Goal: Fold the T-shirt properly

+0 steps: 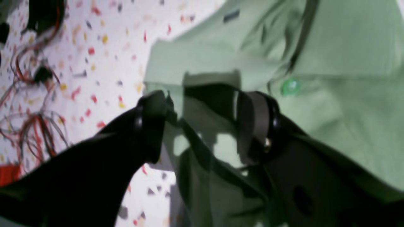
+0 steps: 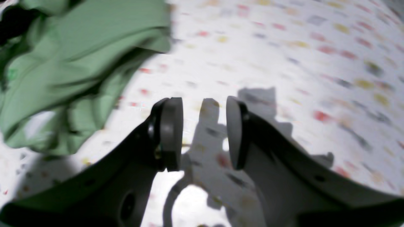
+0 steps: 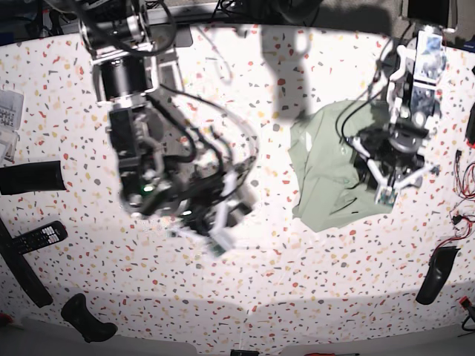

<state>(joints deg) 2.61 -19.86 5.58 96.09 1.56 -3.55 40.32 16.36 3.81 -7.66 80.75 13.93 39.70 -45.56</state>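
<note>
**Crumpled shirt under the left arm, right arm out over bare speckle**

Left wrist view: the left pincer [image 1: 202, 126] is about half open, its two dark fingers hanging well above the T-shirt [image 1: 331, 94]. Nothing is between the pads; the picture is blurred, and the cloth seen through the gap lies well below them. A small round green spot [image 1: 291, 87] shows on the fabric just past the far finger. To the side, the speckled surface [image 1: 104, 63] is bare, with a tangle of red and black wires [image 1: 34, 126] at the edge.

Right wrist view: the right pincer [image 2: 204, 132] stands open with a clear gap between its flat pads and nothing between them; only the surface and its own shadow show through the gap. The T-shirt is off in the upper corner, bunched in thick folds, well apart from the fingers.

Base view: the T-shirt lies rumpled on the surface toward the right of the picture, directly beneath the left arm. The right arm hangs over the middle-left, blurred. A remote control [image 3: 38, 236] lies near the left edge.
</note>
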